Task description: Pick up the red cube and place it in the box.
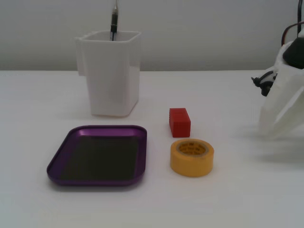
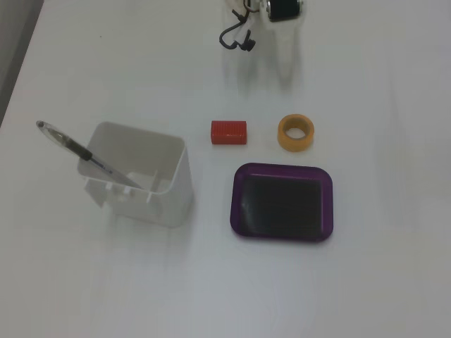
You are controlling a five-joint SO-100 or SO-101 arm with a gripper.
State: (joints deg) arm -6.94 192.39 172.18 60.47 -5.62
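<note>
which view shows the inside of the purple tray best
The fixed view from above: there the box is seen almost straight down, with its whole dark bottom and rim visible, nothing in it. The low fixed view shows the box foreshortened at a shallow angle, though its bottom is still visible.

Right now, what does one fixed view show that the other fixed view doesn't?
Only in a fixed view: the grey wall behind the table and the arm's blurred white body at the right edge. Only in a fixed view: the white container's inside, with the pen leaning across it. Both fixed views share the red cube, the yellow tape roll and the empty box.
</note>
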